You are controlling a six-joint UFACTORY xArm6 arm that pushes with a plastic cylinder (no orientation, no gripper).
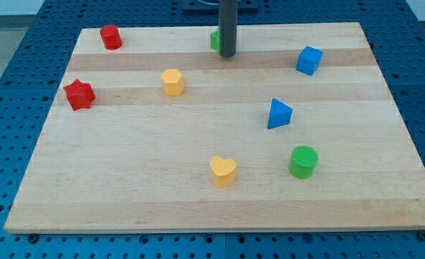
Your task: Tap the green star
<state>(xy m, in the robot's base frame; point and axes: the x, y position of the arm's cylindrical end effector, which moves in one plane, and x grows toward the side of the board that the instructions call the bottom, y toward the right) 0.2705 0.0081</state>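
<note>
A green block (214,40) sits near the view's top centre of the wooden board (126,194); only its left edge shows, so its shape cannot be made out. The dark rod stands in front of it and hides most of it. My tip (228,55) rests on the board at the green block's near side.
A red cylinder (111,37) lies at the top left and a red star (79,94) at the left. A yellow hexagon (172,82), a yellow heart (223,171), a green cylinder (303,161), a blue triangle (278,114) and a blue cube (308,60) are spread over the board.
</note>
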